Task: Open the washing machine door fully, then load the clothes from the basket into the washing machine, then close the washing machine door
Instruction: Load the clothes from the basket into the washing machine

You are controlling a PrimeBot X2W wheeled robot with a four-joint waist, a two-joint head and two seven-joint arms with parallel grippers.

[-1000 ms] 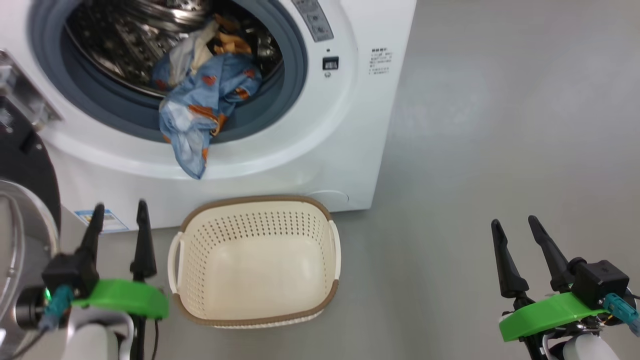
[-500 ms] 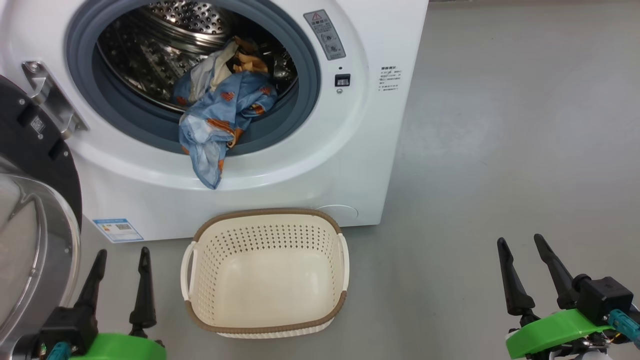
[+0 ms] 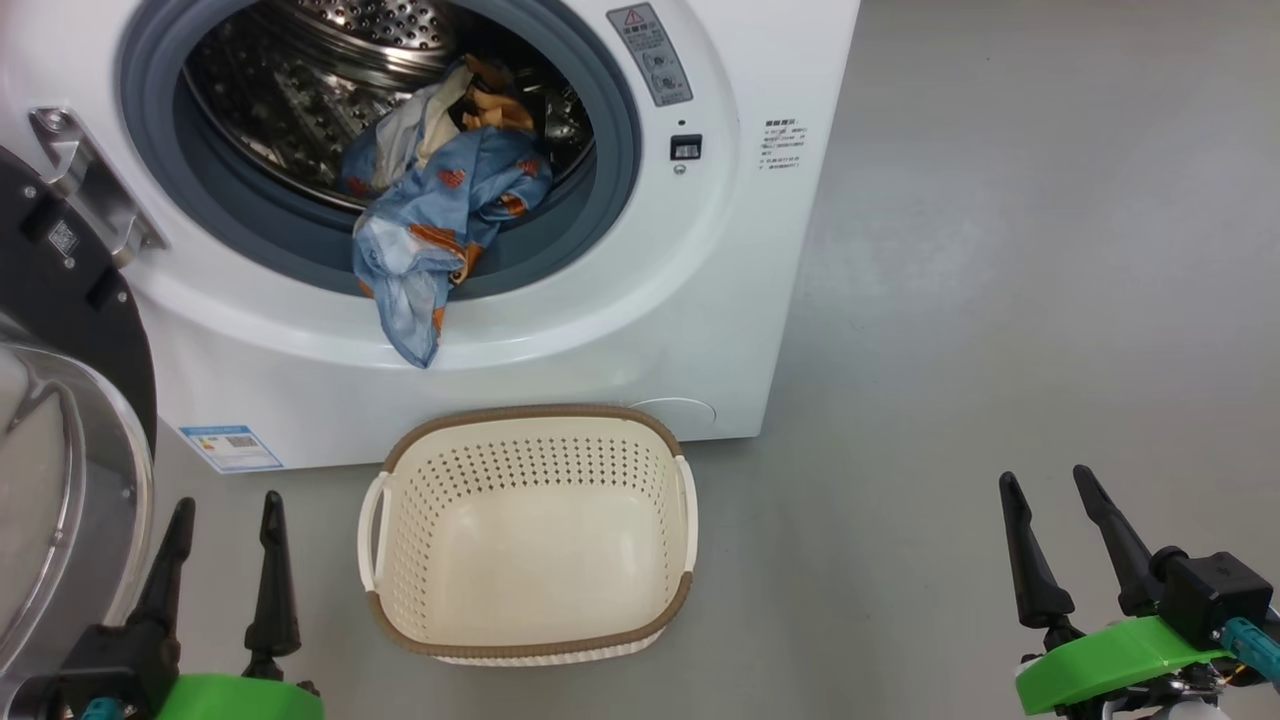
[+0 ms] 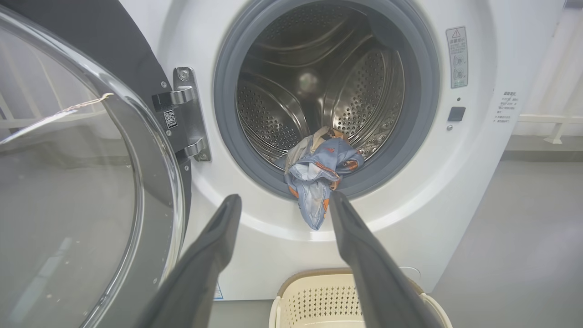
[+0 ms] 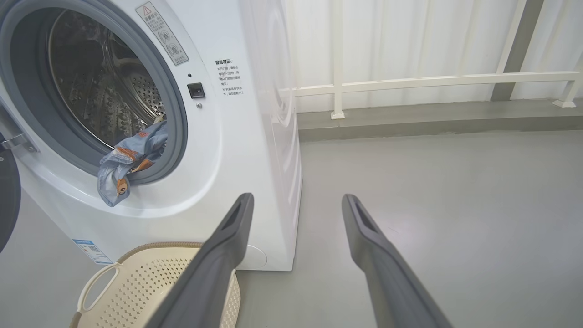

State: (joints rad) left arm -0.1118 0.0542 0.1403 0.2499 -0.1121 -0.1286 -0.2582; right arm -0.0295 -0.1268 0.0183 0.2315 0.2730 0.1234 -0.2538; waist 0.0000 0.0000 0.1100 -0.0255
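Observation:
The washing machine [image 3: 640, 330] stands with its door [image 3: 60, 440] swung open at the left, glass bowl [image 4: 68, 191] facing me. The clothes [image 3: 440, 200] lie at the drum's mouth, and a blue end hangs over the grey gasket onto the white front [image 4: 314, 182] [image 5: 123, 164]. In front of the machine the basket [image 3: 530, 650] sits on the floor with nothing in it. My left gripper [image 3: 225, 505] is open at the lower left, beside the door and left of the basket. My right gripper [image 3: 1045, 480] is open over bare floor, far right of the basket.
Grey floor [image 3: 1000, 300] stretches to the right of the machine. A white rail [image 5: 432, 82] runs along the wall behind it. The open door's black rim [image 3: 70, 310] and metal hinge [image 3: 85, 185] stand out at the left.
The head view has shifted, so machine and basket sit differently in it. My left gripper now shows lower in the picture, pulled back from the machine's front. The clothes and basket lie as before.

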